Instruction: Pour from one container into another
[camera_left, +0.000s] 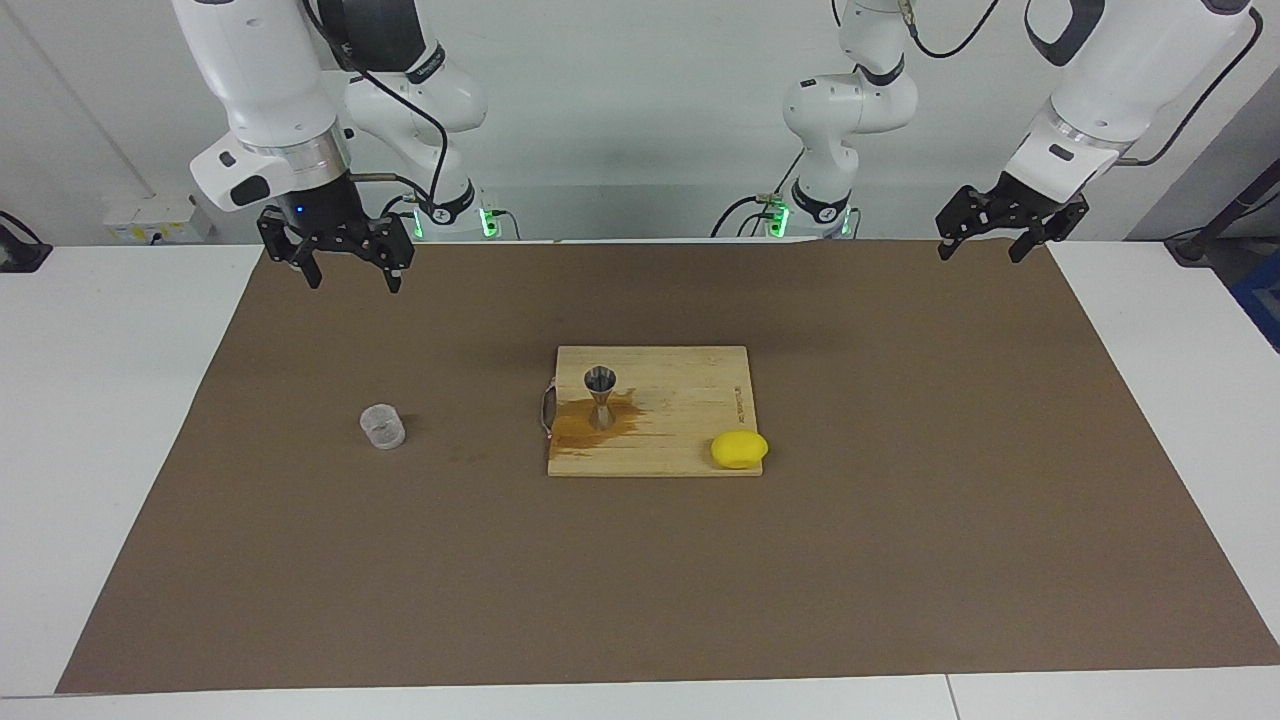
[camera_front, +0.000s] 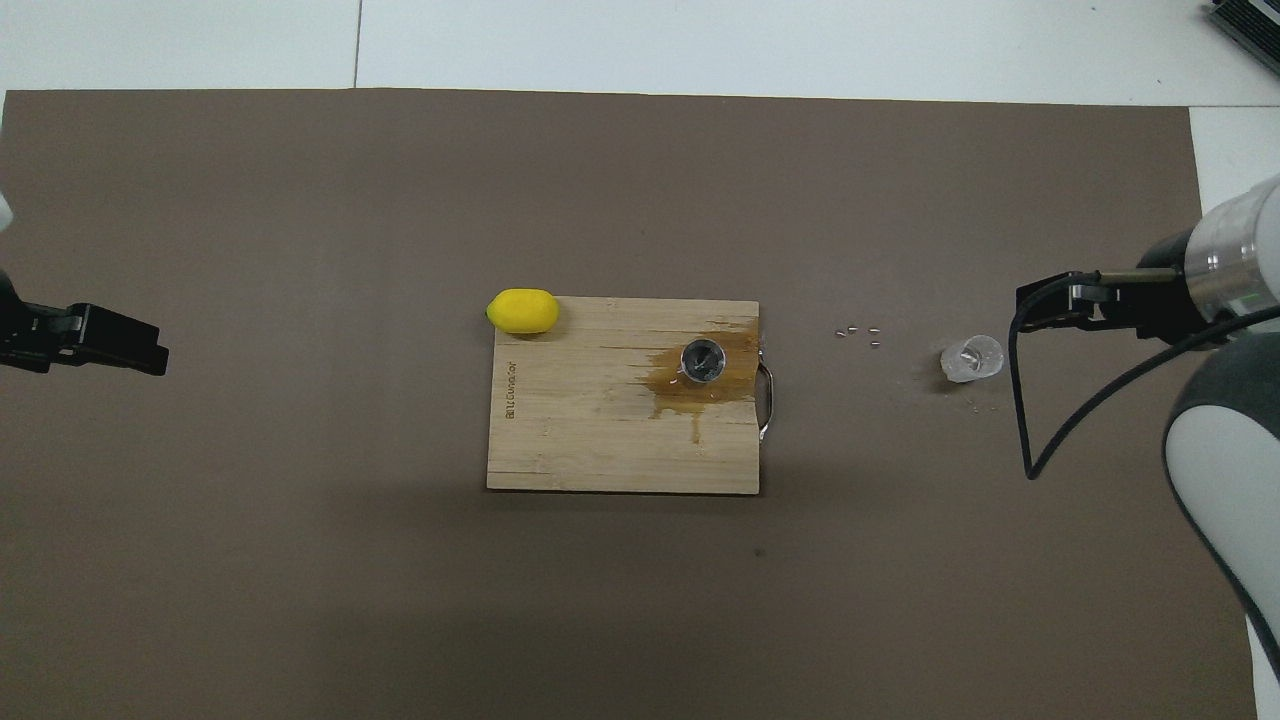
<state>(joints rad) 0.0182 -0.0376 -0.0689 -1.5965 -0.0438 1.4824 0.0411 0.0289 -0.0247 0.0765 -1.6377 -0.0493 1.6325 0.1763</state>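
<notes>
Small clear plastic cup upright on brown mat toward right arm's end; silvery hourglass jigger upright on wet-stained cutting board. Right gripper and left gripper raised, jaws spread, empty.

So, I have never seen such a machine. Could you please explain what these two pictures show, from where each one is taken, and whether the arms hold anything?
These are two robot arms at a table, each ending in a two-finger gripper. One picture is taken from across the table, facing the robots; the other looks down from above the middle of the table.

On the brown mat lies a wooden board. A small metal jigger stands on it in a brownish wet patch, and a lemon rests at the board's corner. A clear plastic cup stands alone on the mat, toward the right arm's end.

Nothing is held. The right gripper hangs open, raised above the mat and clear of the cup. The left gripper waits, open, over its own end of the mat.
</notes>
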